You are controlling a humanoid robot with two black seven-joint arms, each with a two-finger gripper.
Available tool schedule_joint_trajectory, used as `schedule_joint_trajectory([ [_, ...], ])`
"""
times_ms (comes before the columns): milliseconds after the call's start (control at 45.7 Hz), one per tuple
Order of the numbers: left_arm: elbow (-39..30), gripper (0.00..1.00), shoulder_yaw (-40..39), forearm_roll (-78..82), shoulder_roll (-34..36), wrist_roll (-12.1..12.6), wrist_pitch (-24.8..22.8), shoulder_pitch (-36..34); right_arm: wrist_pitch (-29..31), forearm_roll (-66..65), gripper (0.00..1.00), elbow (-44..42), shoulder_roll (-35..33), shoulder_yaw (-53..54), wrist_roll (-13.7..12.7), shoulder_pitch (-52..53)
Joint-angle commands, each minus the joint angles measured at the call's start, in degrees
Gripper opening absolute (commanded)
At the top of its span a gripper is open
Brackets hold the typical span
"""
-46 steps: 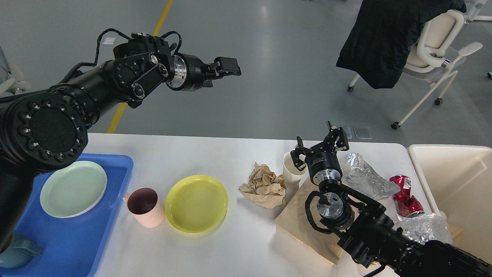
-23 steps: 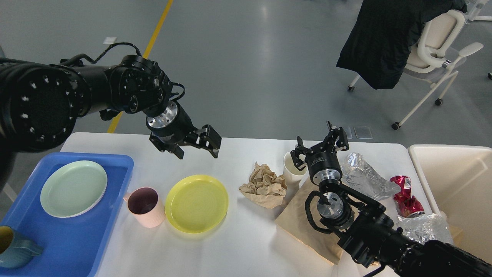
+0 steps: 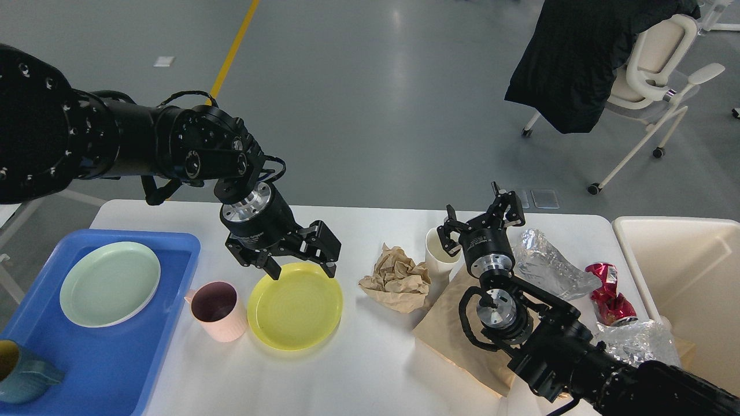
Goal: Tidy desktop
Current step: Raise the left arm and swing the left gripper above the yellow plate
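The white desktop [image 3: 370, 370] holds a yellow plate [image 3: 295, 306], a pink mug [image 3: 217, 311], crumpled brown paper [image 3: 399, 277], a white cup [image 3: 439, 254], a flat brown paper bag [image 3: 445, 335], foil wrappers [image 3: 546, 266] and a crushed red can [image 3: 607, 292]. My left gripper [image 3: 302, 270] is open, fingers pointing down, high above the yellow plate. My right gripper [image 3: 481, 222] is open, pointing away, above the white cup and the foil.
A blue tray [image 3: 115, 370] at the left holds a pale green plate [image 3: 110, 283] and a teal mug [image 3: 23, 375]. A cream bin [image 3: 682, 277] stands at the right edge. A chair with a black jacket [image 3: 584, 58] is beyond the table.
My left arm has swung down from high above the floor to high above the yellow plate, gripper now pointing down. The right arm has not moved.
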Motion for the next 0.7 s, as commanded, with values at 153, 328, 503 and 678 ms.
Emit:
schedule_joint_trajectory([
  [153,0.03,1.0,0.02,0.0,-0.16,-0.01,0.01,0.15,0.0,0.0,1.0,0.07,0.0,0.0,0.0,0.0],
  [328,0.03,1.0,0.02,0.0,-0.16,-0.01,0.01,0.68,0.0,0.0,1.0,0.16,0.0,0.0,0.0,0.0],
  [503,0.03,1.0,-0.07,0.0,0.9,-0.01,0.01,0.68,0.0,0.0,1.0,0.16,0.0,0.0,0.0,0.0],
  [678,-0.06,1.0,0.11,0.0,3.62,-0.01,0.01,0.68,0.0,0.0,1.0,0.07,0.0,0.0,0.0,0.0],
])
